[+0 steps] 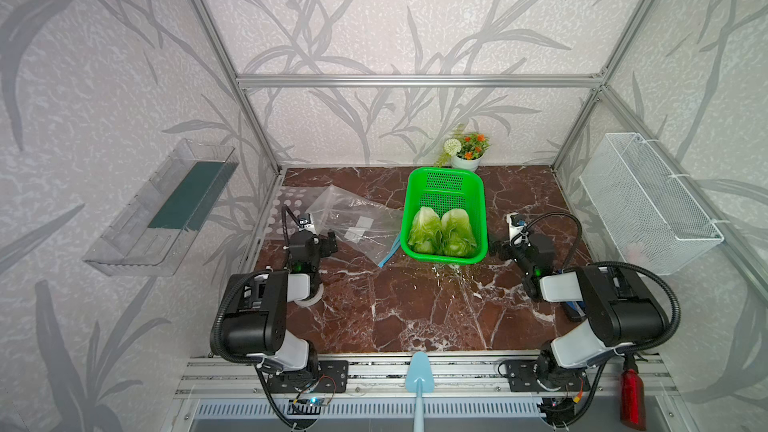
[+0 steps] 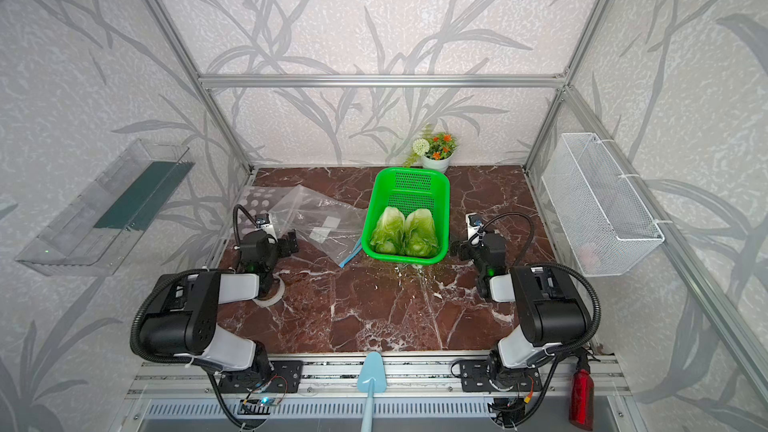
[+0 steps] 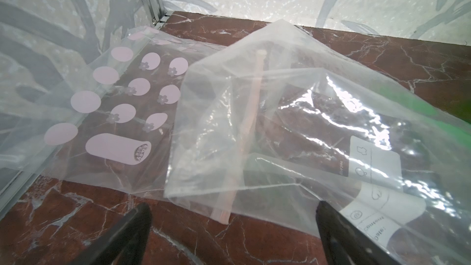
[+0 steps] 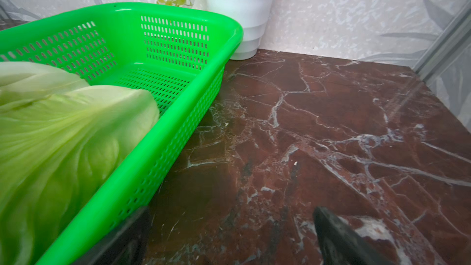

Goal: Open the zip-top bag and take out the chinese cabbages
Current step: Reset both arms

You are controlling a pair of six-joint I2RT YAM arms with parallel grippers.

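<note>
- The two chinese cabbages [image 1: 441, 231] lie side by side inside the green basket [image 1: 445, 200], at its near end, with their leafy ends toward its near wall.
- The zip-top bag [image 1: 357, 222] lies slack and flat on the bench [image 1: 415, 305] just left of the basket. Its blue zip edge is beside the basket's near-left corner, and nothing green shows inside it.
- Judged from this, the take-out step looks finished, with both heads out of the bag.
- The next move seems to call for no grasp, only drawing both arms back from the basket without snagging the film or nudging the wall.
- The left gripper [image 3: 233, 209] is spread wide and holds nothing. It sits low at the bag's near edge, and I cannot tell whether a finger brushes the film.
- The right gripper [image 4: 232, 212] is also spread wide and empty, just beside the basket's right wall. I cannot tell whether it touches the wall.
</note>
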